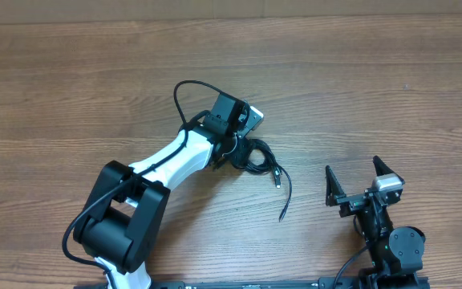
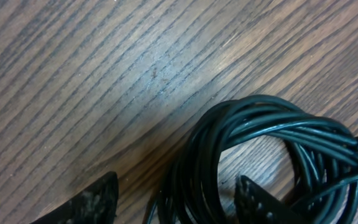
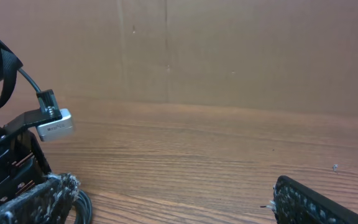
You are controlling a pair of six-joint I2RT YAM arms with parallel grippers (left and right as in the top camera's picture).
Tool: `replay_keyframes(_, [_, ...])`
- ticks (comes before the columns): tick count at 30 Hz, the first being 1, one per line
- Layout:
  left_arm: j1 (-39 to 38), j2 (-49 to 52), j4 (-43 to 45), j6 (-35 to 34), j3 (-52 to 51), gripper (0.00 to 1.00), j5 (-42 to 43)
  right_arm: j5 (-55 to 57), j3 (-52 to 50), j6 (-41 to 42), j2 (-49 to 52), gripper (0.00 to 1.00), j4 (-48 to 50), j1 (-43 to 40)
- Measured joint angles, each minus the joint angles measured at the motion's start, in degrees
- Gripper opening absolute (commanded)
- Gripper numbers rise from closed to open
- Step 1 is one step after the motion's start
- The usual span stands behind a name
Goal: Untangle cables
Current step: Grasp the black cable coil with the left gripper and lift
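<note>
Seen from above, a wooden worktop (image 1: 70, 80) carries two robot arms. The left arm reaches to the middle of the worktop, where the cables (image 1: 257, 157) lie: thin black cords wound into a small coil just under its wrist. One loose end (image 1: 286, 197) trails out of the coil toward the near edge, and a small plug (image 1: 277, 178) lies beside it.

In the left wrist view, the left hand (image 2: 178, 193) is down at the coil (its two dark fingers only partly in frame). The fingers stand apart and straddle one side of the bundle. One finger (image 2: 98, 200) rests outside with bare wood between it and the cords; the other sits inside the loop.

The right hand (image 1: 353, 168) sits well apart at the near right corner, its fingers spread wide and holding nothing.
</note>
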Motion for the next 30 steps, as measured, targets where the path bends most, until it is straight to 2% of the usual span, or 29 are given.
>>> replay_keyframes(9, [-0.1, 0.0, -1.1, 0.8, 0.0, 0.50, -1.0, 0.0, 0.0, 0.0, 0.0, 1.00, 0.0, 0.0])
replay_keyframes(12, [-0.1, 0.2, -2.1, 1.1, 0.0, 0.45, -1.3, 0.0, 0.0, 0.0, 0.0, 1.00, 0.0, 0.0])
replay_keyframes(15, [-0.1, 0.4, -3.0, 1.4, 0.0, 0.44, -1.4, 0.0, 0.0, 0.0, 0.0, 1.00, 0.0, 0.0])
replay_keyframes(19, [-0.1, 0.5, -4.9, 1.4, 0.0, 0.34, -1.4, 0.0, 0.0, 0.0, 0.0, 1.00, 0.0, 0.0])
replay_keyframes(21, [-0.1, 0.5, -6.4, 1.4, 0.0, 0.26, -1.4, 0.0, 0.0, 0.0, 0.0, 1.00, 0.0, 0.0])
replay_keyframes(24, [-0.1, 0.5, -7.8, 1.7, 0.2, 0.04, -1.8, 0.0, 0.0, 0.0, 0.0, 1.00, 0.0, 0.0])
replay_keyframes(30, [-0.1, 0.5, -9.6, 1.6, 1.0, 0.04, -2.0, 0.0, 0.0, 0.0, 0.0, 1.00, 0.0, 0.0])
